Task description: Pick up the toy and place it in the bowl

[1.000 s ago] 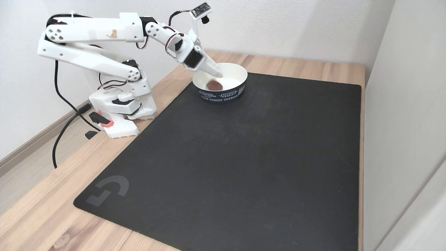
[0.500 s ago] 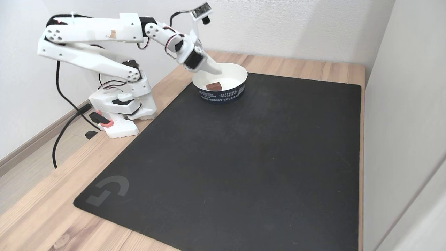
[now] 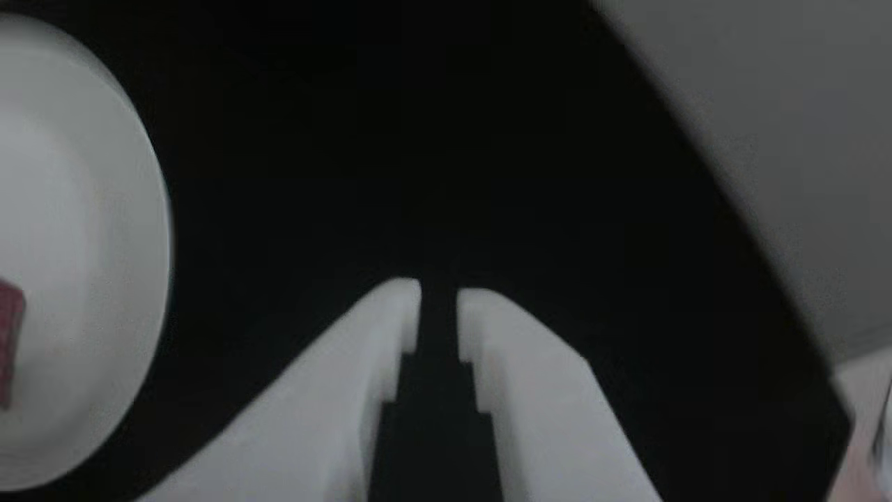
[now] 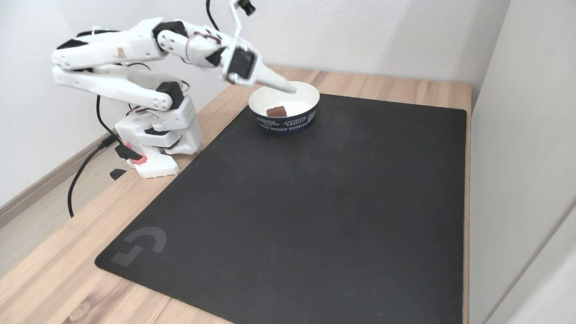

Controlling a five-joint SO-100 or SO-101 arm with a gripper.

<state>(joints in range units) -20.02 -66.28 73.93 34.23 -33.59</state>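
One dull-red toy (image 4: 276,111) lies on the floor of the white bowl (image 4: 310,96) at the far edge of the black mat (image 4: 315,202) on the table (image 4: 54,274). The fingers (image 4: 288,88), nearly closed and empty, hang over the mat beside the bowl, the toy lower and farther from the camera in the fixed view; placing looks done, so retreat seems next
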